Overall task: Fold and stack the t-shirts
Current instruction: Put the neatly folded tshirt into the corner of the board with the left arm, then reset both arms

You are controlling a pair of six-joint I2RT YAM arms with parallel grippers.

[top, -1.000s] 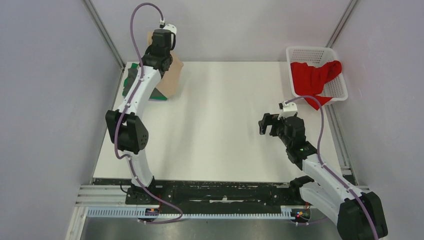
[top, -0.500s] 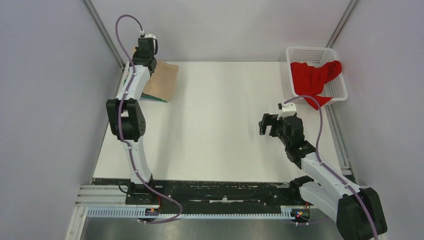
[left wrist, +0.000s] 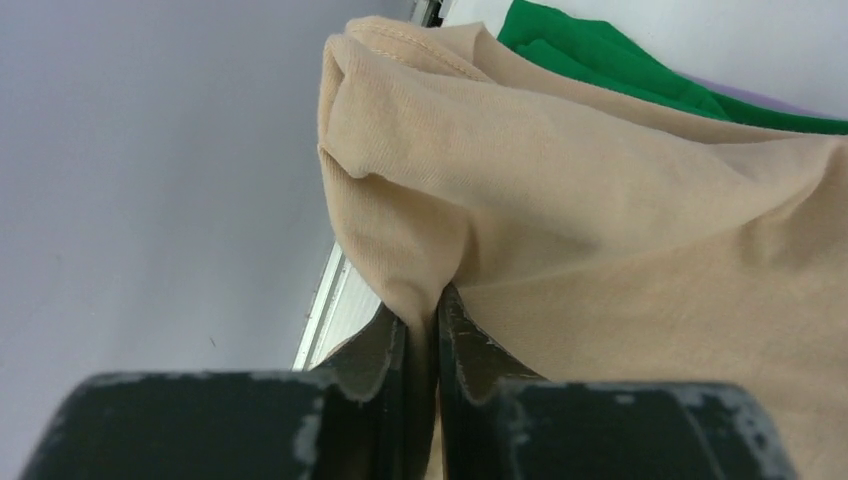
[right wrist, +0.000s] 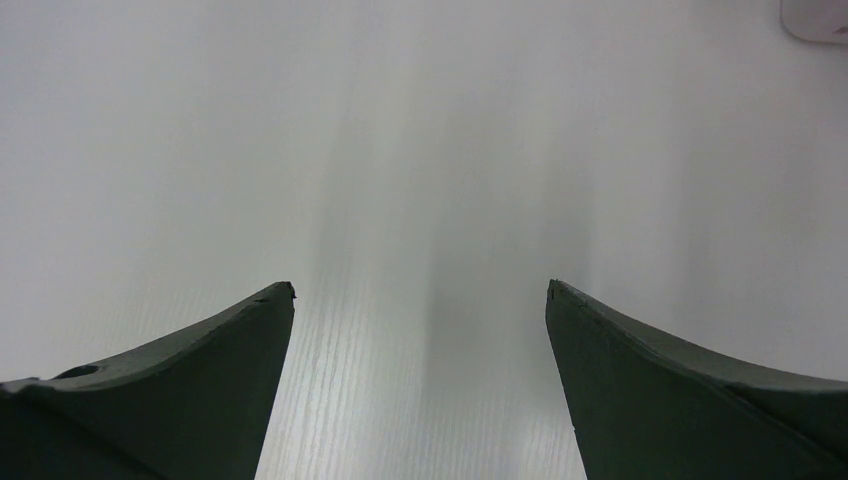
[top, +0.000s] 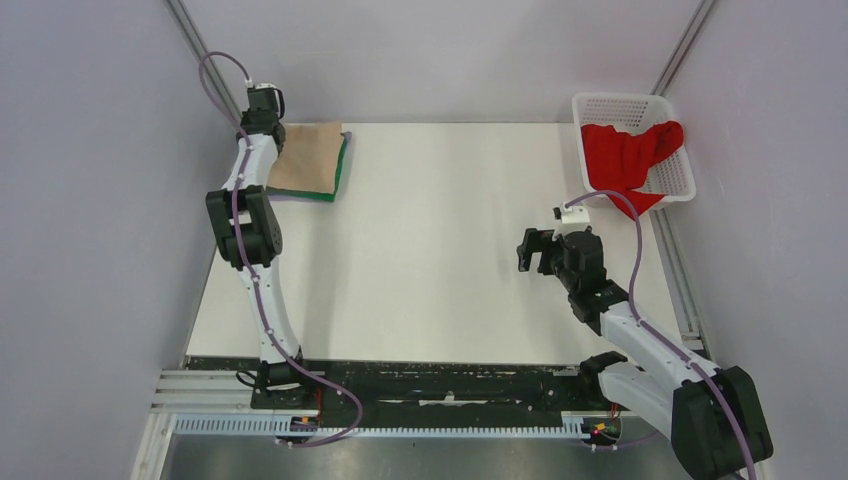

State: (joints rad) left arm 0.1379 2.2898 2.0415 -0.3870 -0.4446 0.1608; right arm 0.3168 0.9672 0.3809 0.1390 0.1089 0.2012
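The right gripper (right wrist: pixel 420 290) hangs wide open, empty, over the table (top: pixel 430 260). Far left, the left gripper (left wrist: pixel 437 300) pinches an edge of the folded beige t-shirt (top: pixel 310 158) lying on the green t-shirt (left wrist: pixel 580 55); placing looks done, so release comes next, then fetching the red t-shirt (top: pixel 625 155) from the basket (top: pixel 620 100)

The beige t-shirt (left wrist: pixel 620 260) hides most of the green t-shirt (left wrist: pixel 600 62)

My left arm (top: pixel 262 300), right arm (top: pixel 648 345): white link shells, black joint housings, purple cable (top: pixel 222 62) looping along each. Left gripper (left wrist: pixel 436 300) fingers (left wrist: pixel 365 365) dark, edges scuffed pale.
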